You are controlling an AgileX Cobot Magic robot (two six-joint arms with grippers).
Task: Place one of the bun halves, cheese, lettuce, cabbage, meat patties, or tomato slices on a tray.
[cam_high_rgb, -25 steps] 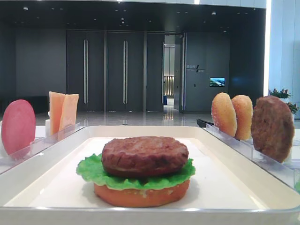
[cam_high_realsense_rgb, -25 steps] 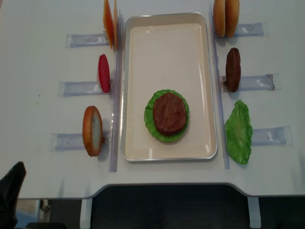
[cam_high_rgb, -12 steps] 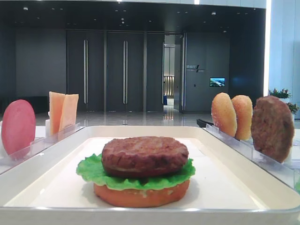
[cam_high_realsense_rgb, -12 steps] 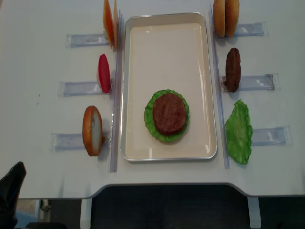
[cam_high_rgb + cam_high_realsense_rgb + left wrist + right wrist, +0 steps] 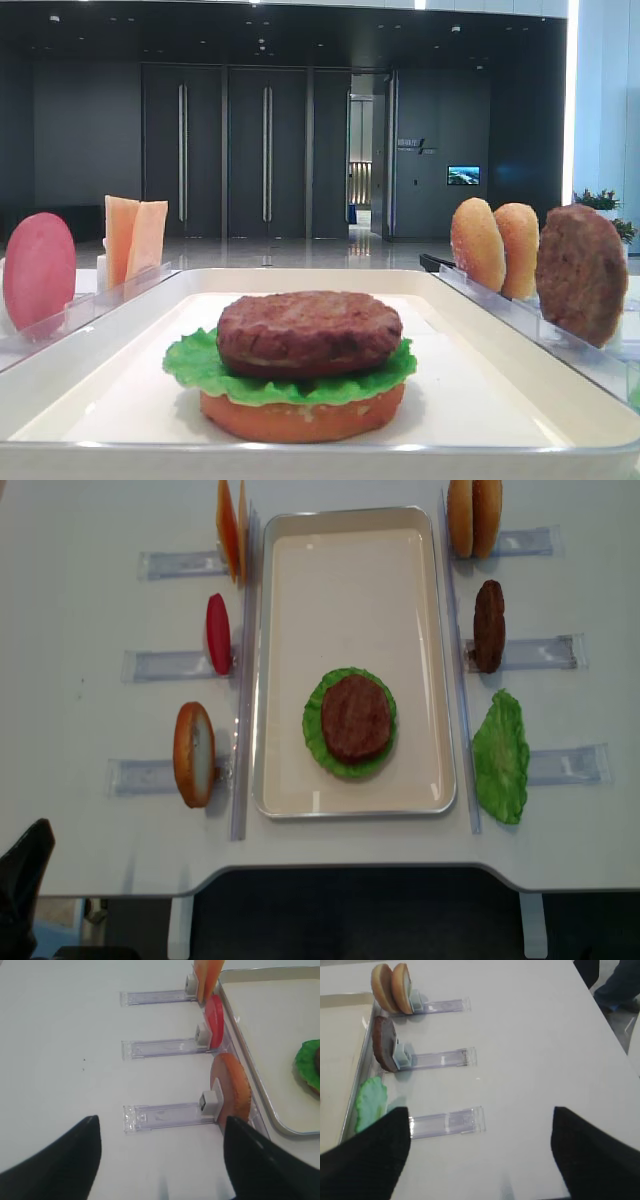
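In the front view, the tray [image 5: 120,345] already carries a stack: a bun half [image 5: 300,418] at the bottom, a lettuce leaf [image 5: 195,365] over it and a meat patty [image 5: 308,332] on top. So 3 layers look placed. On the racks to the right stand 2 bun halves [image 5: 497,247] and a second patty [image 5: 580,272]; on the left, a tomato slice [image 5: 38,270] and cheese slices [image 5: 135,238]. No hand shows here.

In the right wrist view, the right hand [image 5: 480,1155] hangs over the bare worktop [image 5: 535,1050] with its dark fingers [image 5: 370,1160] spread wide apart and nothing between them: released. Ahead of it lie the spare lettuce leaf [image 5: 370,1104], the upright patty [image 5: 384,1042] and the 2 bun halves [image 5: 391,988], all beside the tray edge.

In the left wrist view, the left hand [image 5: 160,1157] is also spread open and empty. Near it stands a bun half [image 5: 231,1086] on its rack, then the tomato slice [image 5: 215,1020] and the cheese [image 5: 207,977], with the tray [image 5: 250,1080] just beyond.

The top view confirms the layout: the stack sits in the near half of the tray [image 5: 350,590], and every other piece is outside it on the worktop [image 5: 80,600]. Judging by this, one more piece, such as tomato, cheese or a bun half, is left to pick and add; neither hand has started reaching.
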